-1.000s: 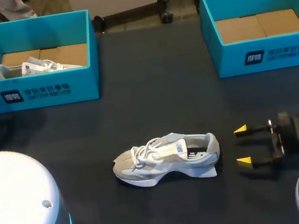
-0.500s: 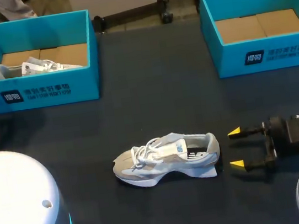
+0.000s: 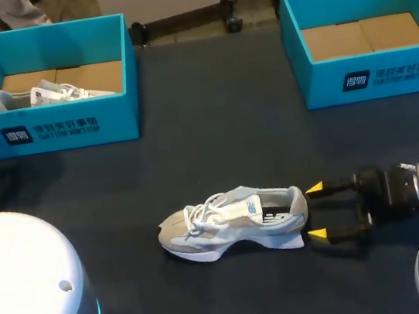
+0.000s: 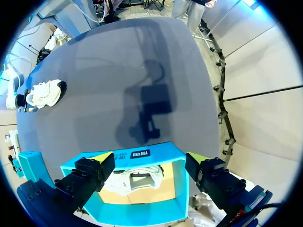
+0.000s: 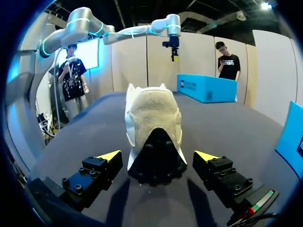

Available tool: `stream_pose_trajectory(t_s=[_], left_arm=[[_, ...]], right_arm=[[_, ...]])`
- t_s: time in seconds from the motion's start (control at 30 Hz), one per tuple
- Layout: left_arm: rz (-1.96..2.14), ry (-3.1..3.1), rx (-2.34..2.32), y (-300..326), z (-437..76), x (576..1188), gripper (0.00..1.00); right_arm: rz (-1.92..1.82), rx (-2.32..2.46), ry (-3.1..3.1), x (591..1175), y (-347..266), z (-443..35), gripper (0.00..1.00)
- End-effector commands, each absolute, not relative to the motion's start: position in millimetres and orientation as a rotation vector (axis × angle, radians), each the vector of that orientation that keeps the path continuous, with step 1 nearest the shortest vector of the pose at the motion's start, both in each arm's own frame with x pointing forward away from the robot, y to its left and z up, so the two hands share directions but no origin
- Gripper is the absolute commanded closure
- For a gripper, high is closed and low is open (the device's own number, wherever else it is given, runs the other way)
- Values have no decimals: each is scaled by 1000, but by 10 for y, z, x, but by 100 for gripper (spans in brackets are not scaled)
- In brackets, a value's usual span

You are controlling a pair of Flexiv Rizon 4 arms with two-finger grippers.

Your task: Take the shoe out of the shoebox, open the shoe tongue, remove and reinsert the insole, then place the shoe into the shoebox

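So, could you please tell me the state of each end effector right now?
Left end effector: open, empty, over the shoebox.
Right end effector: open, empty, at the heel of the shoe.

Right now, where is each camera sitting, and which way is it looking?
Head view: above and behind the robot, looking down on the table; the right fingers show beside the loose shoe.
Left wrist view: on the left wrist, looking down into the left shoebox holding the boxed shoe; the left fingers show.
Right wrist view: on the right wrist, low, facing the loose shoe's heel; the right fingers show.
Shared: all three see the loose shoe.
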State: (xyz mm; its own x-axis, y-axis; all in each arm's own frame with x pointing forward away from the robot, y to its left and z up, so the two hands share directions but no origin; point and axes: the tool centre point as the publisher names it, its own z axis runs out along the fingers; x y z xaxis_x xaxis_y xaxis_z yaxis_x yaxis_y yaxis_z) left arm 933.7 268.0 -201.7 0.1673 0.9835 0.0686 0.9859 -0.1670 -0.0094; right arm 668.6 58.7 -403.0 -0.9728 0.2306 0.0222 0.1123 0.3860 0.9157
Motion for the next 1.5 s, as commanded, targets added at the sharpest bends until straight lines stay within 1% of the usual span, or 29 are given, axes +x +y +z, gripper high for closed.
stream_pose_trajectory(t_s=[0.03, 1.5], left_arm=[[-75, -1992, -2361, 2681, -2015, 9330, 0], [-75, -1992, -2361, 2681, -2015, 9330, 0]], right_arm=[[1629, 318, 2536, 6702, 679, -4042, 0], [1632, 241, 2548, 6777, 1097, -4160, 0]])
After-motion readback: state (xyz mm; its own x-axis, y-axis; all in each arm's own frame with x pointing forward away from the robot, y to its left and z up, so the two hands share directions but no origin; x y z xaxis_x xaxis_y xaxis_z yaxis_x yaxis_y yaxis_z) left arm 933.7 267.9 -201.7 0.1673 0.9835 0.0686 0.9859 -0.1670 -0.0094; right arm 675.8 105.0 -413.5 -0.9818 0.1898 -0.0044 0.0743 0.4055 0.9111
